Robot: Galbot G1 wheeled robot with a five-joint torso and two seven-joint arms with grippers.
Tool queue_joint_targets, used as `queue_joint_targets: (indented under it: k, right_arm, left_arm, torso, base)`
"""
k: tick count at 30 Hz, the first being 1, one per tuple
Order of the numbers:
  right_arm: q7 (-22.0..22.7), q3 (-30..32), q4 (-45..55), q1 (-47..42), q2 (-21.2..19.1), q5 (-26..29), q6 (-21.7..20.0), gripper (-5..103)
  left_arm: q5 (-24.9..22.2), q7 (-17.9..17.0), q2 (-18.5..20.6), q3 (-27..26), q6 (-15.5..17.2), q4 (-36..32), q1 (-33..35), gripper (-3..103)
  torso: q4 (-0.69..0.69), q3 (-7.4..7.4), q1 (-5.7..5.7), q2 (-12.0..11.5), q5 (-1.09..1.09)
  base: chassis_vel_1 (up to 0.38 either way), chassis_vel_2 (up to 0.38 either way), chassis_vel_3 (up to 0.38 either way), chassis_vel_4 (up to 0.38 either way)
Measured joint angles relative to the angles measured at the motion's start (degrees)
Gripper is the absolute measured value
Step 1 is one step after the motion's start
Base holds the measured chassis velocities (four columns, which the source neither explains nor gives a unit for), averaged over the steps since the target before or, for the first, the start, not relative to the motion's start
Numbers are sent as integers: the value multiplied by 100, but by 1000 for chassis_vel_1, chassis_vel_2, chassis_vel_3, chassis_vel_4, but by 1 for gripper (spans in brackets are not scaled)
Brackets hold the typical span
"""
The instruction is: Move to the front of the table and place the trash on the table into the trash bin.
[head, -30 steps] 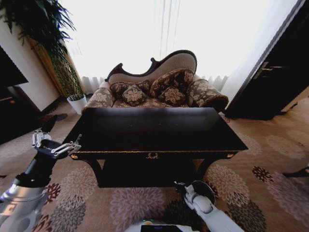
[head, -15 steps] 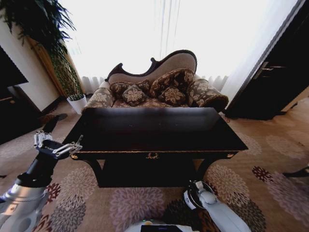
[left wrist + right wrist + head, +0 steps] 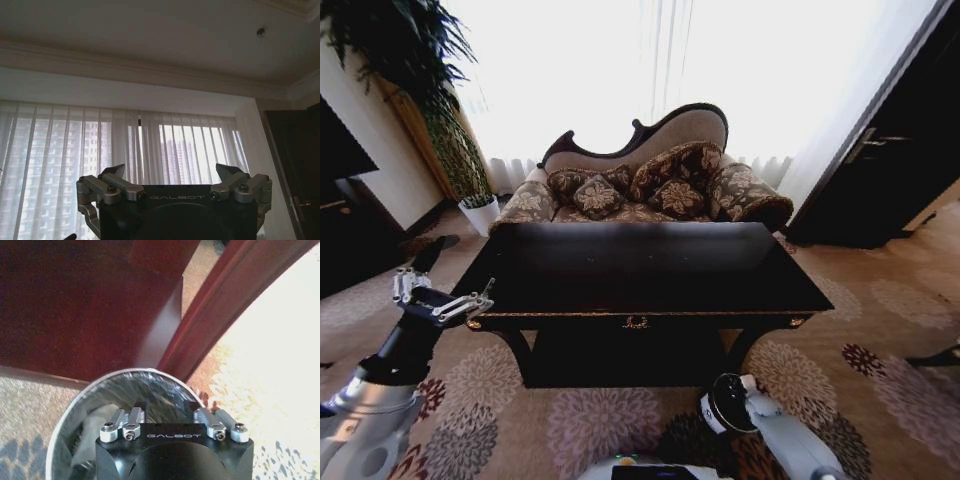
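The glossy black table [image 3: 640, 265] with gold trim stands straight ahead, its top reflecting the window. My right gripper [image 3: 166, 407] hangs open over the mouth of the trash bin [image 3: 65, 415], fingertips just inside the rim with nothing between them. A pale crumpled piece of trash [image 3: 92, 427] lies inside against the dark liner. In the head view that gripper [image 3: 725, 402] is low on the carpet side, in front of the table's right leg. My left gripper [image 3: 440, 300] is raised off the table's front left corner, open and empty, pointing up at the curtains [image 3: 171, 170].
A patterned sofa [image 3: 650, 185] stands behind the table. A potted plant [image 3: 470, 200] is at the back left, and a dark cabinet stands at the left and a dark door at the right. Dark wood [image 3: 75, 300] rises right behind the bin. Flowered carpet [image 3: 590, 420] lies between me and the table.
The right arm has swung a little to the right and lower in the head view. The left gripper has drifted slightly towards the table corner.
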Motion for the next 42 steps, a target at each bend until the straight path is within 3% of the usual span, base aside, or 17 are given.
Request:
queue_joint_targets:
  k: [6, 8, 11, 12, 14, 17, 23, 30, 36, 42]
  right_arm:
    - [-22, 19, 214, -152, -25, 15, -61, 66]
    - [-34, 20, 260, -181, -27, 29, -65, 66]
    - [-201, 43, 571, -375, -56, 95, -75, 83]
    - [-201, 43, 571, -375, -56, 95, -75, 83]
    - [-431, 131, 1045, -628, -67, 18, -141, 93]
    - [-785, 317, 1780, -1049, -15, -297, -210, 99]
    - [-1229, 802, 3004, -1956, 143, -813, -51, 100]
    - [-1252, 1376, 3949, -2690, 404, -743, -153, 100]
    - [-1258, 2008, 5212, -3390, 1008, -513, -82, 100]
    - [-1453, 2507, 6085, -3884, 1402, -934, 216, 100]
  left_arm:
    - [4, 5, 4, 26, -3, 0, 16, 100]
    - [4, 5, 4, 26, -3, 0, 20, 100]
    - [-21, 5, 32, -20, -4, 0, 41, 100]
    - [-21, 5, 32, -20, -4, 0, 41, 100]
    - [-55, 5, 44, -50, -8, 0, 50, 100]
    - [-73, 6, 31, -48, -18, 0, 47, 100]
    - [-72, -8, -42, 44, -22, 0, 18, 100]
    - [-45, -15, -91, 122, -22, 0, -13, 100]
    - [31, -26, -160, 317, -22, 20, -68, 100]
    - [88, -60, -160, 390, -27, 149, -134, 100]
  torso:
    - [0, 0, 0, 0, 0]
    - [0, 0, 0, 0, 1]
    - [0, 0, 0, 0, 0]
    - [0, 0, 0, 0, 0]
    - [0, 0, 0, 0, -1]
    - [0, -1, 0, 0, -1]
    - [0, -1, -1, 1, -1]
    - [0, -1, -1, 1, -1]
    - [-1, -1, -1, 2, -1]
    - [0, 0, 0, 1, -1]
  base:
    - [0, 0, 0, 0]
    - [0, 0, 0, 0]
    - [0, 0, 0, 0]
    - [0, 0, 0, 0]
    - [0, 0, 0, 0]
    - [0, 0, 0, 0]
    - [0, 0, 0, 0]
    - [0, 0, 0, 0]
    - [0, 0, 0, 0]
    - [0, 0, 0, 0]
